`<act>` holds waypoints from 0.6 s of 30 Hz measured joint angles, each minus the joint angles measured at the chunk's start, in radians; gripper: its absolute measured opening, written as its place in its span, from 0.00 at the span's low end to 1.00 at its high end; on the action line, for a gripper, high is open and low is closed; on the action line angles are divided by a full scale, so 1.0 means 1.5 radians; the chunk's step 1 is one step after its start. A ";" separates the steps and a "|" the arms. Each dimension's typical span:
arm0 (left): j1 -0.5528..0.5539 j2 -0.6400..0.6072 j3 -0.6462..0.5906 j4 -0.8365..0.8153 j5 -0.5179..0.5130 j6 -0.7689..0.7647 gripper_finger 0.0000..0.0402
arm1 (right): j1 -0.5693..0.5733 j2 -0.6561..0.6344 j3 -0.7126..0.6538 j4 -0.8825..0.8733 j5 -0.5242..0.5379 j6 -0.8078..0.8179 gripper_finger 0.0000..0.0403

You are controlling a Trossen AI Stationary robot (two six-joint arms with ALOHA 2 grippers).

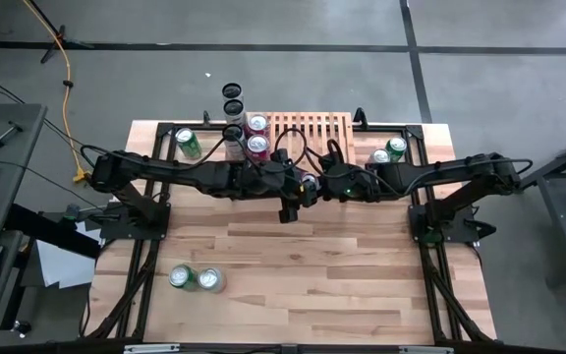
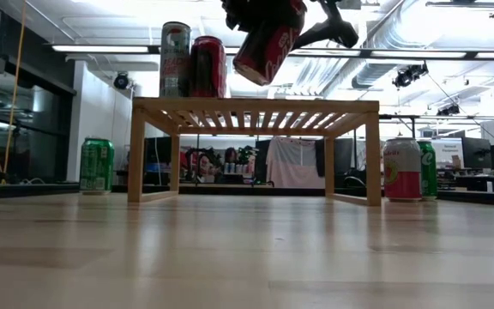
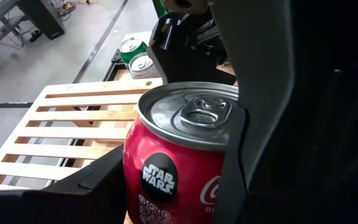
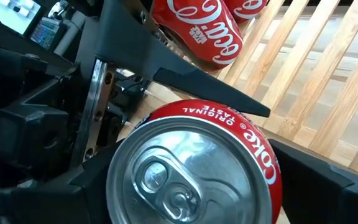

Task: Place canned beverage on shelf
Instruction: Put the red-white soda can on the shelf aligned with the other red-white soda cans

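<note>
A: How far along is the stocking?

B: Several cans (image 2: 194,65) stand at the shelf (image 1: 308,128)'s 9 o'clock end. A red Coca-Cola can (image 2: 267,47) hangs tilted above the slats, clamped in the left gripper (image 3: 185,180).

A: And the right gripper (image 4: 197,180)?

B: It brackets the same can, jaws apart. What's left: setting it upright, then the loose cans (image 1: 196,278) at 6 o'clock.

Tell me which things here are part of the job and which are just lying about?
In the job: red can, held by left gripper, right gripper beside it; shelf.
Lying about: green can, back left; front cans; right-hand cans.
</note>
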 joint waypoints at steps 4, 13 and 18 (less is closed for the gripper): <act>0.000 -0.004 0.001 -0.015 0.018 -0.021 0.91 | 0.000 -0.006 0.000 -0.010 0.000 -0.013 0.79; -0.001 -0.078 0.002 -0.078 0.065 -0.078 0.89 | -0.013 -0.068 -0.002 -0.053 0.022 -0.072 0.79; -0.001 -0.185 0.001 -0.139 0.033 -0.117 0.90 | -0.030 -0.113 -0.001 -0.057 0.026 -0.110 0.79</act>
